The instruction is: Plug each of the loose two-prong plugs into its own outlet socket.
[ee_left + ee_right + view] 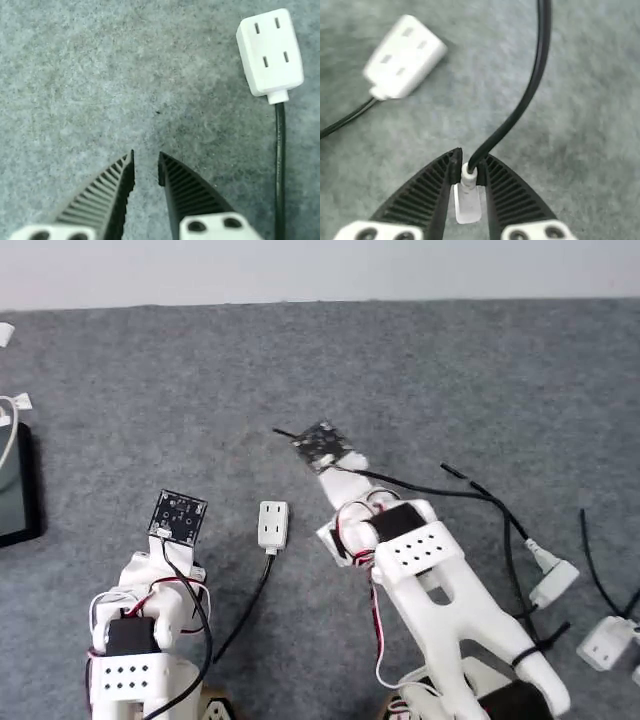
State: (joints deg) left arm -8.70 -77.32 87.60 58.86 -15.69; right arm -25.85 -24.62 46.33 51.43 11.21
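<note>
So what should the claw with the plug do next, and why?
Probably carry it over to the white socket and line the plug up above it. The right claw already grips the plug, and the socket lies apart from it, slots facing up and empty.

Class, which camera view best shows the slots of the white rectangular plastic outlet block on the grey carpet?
The left wrist view: the white outlet block faces the camera, four slots distinct. The high view shows the block small, from overhead; the right wrist view shows it askew, slots faint.
</note>
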